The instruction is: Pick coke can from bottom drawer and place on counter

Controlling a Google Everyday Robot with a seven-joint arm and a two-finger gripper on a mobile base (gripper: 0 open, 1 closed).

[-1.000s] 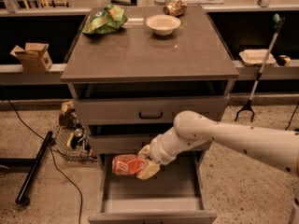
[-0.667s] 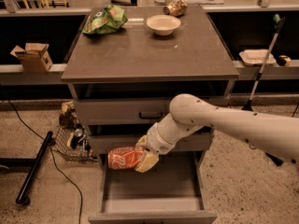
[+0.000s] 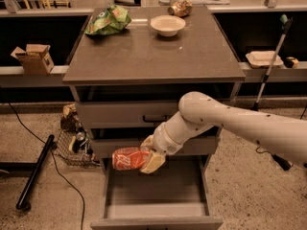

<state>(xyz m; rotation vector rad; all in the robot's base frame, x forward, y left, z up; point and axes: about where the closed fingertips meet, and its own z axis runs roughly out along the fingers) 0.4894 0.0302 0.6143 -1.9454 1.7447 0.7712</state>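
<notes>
My gripper (image 3: 147, 158) is shut on the coke can (image 3: 128, 158), a red-orange can held lying sideways. It hangs above the open bottom drawer (image 3: 156, 195), near the drawer's back left, level with the middle drawer front. My white arm reaches in from the right. The drawer floor below is bare grey. The counter (image 3: 153, 51) is the broad grey-brown slab on top of the cabinet, well above the can.
On the counter lie a green snack bag (image 3: 108, 21), a pale bowl (image 3: 167, 25) and a brownish-gold can (image 3: 180, 7) at the back. A wire basket (image 3: 72, 145) of items and a black pole (image 3: 34, 171) lie on the floor at left.
My gripper has lifted the coke can up out of the bottom drawer. The arm's elbow has risen with it.
</notes>
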